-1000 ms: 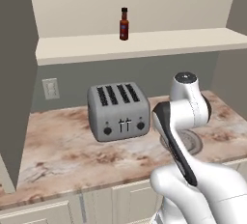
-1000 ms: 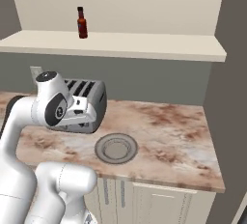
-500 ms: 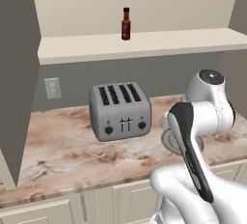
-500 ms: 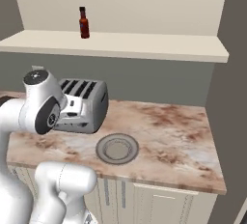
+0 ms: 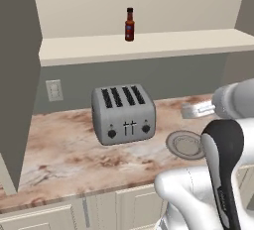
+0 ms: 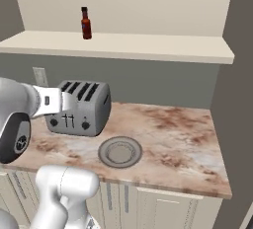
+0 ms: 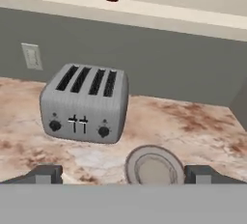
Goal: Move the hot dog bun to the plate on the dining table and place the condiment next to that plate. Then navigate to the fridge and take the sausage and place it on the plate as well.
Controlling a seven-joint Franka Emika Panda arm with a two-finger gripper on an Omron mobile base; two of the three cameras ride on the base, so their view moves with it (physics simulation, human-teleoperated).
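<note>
Since the earlier frame, the arm has been swung right. On the shelf (image 5: 149,45) above the toaster (image 5: 124,113) stands the condiment (image 5: 129,24), upright. Being slim, rigid and probably smooth glass, it is best taken around the body below the cap. The gripper (image 7: 123,174) is held level over the counter (image 6: 178,139), jaws spread wide and empty, facing the back wall.

A pink-brown marbled worktop (image 5: 64,154) runs across the middle of the frame above cream cabinets. On it a grey four-slot toaster (image 5: 123,114) sits left of centre, with a round pale grey plate (image 5: 186,143) near its lower right. Above, a cream shelf (image 5: 173,43) carries a dark sauce bottle (image 5: 129,25) standing upright at upper centre.
</note>
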